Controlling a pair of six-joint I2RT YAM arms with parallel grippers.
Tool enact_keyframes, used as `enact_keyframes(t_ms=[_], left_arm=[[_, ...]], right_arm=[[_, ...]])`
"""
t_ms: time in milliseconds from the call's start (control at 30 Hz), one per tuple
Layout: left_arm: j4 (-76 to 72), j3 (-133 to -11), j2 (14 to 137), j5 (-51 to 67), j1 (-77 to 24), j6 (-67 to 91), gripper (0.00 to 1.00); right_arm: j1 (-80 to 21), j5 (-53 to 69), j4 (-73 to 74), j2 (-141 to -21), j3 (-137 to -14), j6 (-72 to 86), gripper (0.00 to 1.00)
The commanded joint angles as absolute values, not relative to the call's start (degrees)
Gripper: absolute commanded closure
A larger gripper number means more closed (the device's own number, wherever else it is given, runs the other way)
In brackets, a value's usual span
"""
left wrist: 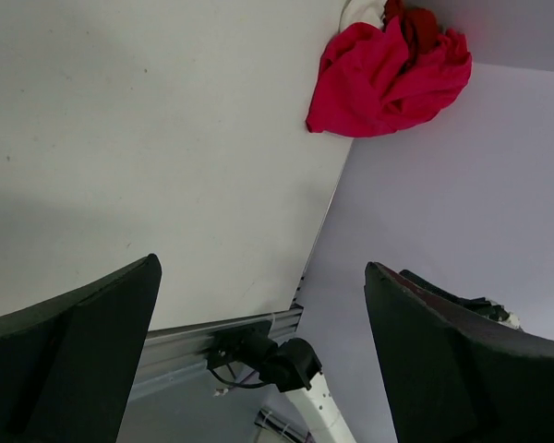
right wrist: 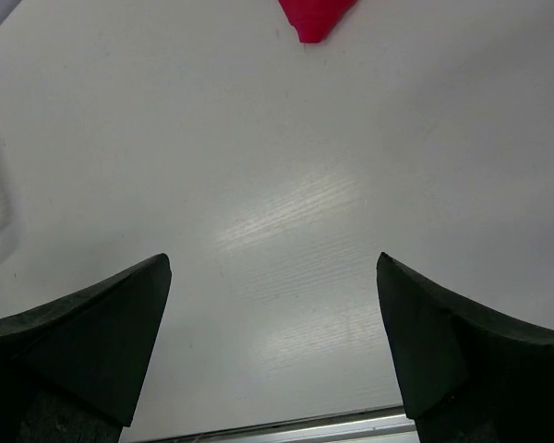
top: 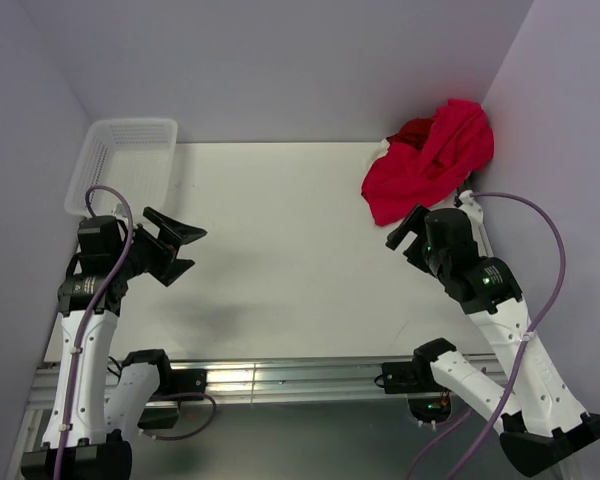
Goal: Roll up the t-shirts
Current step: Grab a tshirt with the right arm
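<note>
Support: a white table [top: 280, 250], closed in by walls on its left, far and right sides.
T-shirts, place: a single crumpled heap is kept in the far right corner of the table, pressed against the right wall [top: 560, 120].
Crimson t-shirt [top: 430, 165]: the uppermost and largest piece of the heap. Its long axis is laid diagonally, from the far right corner toward the middle of the table. A pointed fold is directed to the near left, flat on the table. The opposite end is bunched up against the right wall.
Dark red t-shirt [top: 413, 131]: only a small patch is shown, at the far side of the crimson one. Its axis cannot be told.
White cloth [top: 382, 150]: a sliver is seen at the far left side of the heap. Whether it is a shirt cannot be told.
Rolled state: the heap is left unrolled.
Basket [top: 125, 160]: white mesh, set in the far left corner of the table.
Left gripper [top: 185, 252]: the jaws are spread wide and nothing is held. It is kept above the table by the left edge, just on the near side of the basket, pointed toward the right.
Right gripper [top: 405, 230]: the jaws are spread wide and nothing is held. It is kept by the right edge, near the crimson t-shirt's pointed fold but apart from it; bare table is seen between the fingers [right wrist: 83, 323].
</note>
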State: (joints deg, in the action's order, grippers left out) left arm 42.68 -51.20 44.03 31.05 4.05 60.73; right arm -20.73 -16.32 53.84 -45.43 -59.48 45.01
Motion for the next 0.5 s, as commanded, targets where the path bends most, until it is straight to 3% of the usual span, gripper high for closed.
enact_keyframes(t_ms=[0, 233, 467], left_arm=[[39.2, -51.2, 43.9, 30.7, 4.2, 60.1, 0.02], [43.6, -53.5, 46.6, 28.4, 4.1, 53.8, 0.02], [44.2, -52.5, 45.6, 28.8, 3.4, 53.5, 0.02]], right_arm=[[-20.7, -15.2, 49.1, -48.1, -58.0, 46.6, 0.01], [-15.5, -10.4, 37.7, -60.2, -53.9, 48.2, 0.18], [-5.5, -5.2, 26.6, -75.6, -53.9, 49.8, 0.21]])
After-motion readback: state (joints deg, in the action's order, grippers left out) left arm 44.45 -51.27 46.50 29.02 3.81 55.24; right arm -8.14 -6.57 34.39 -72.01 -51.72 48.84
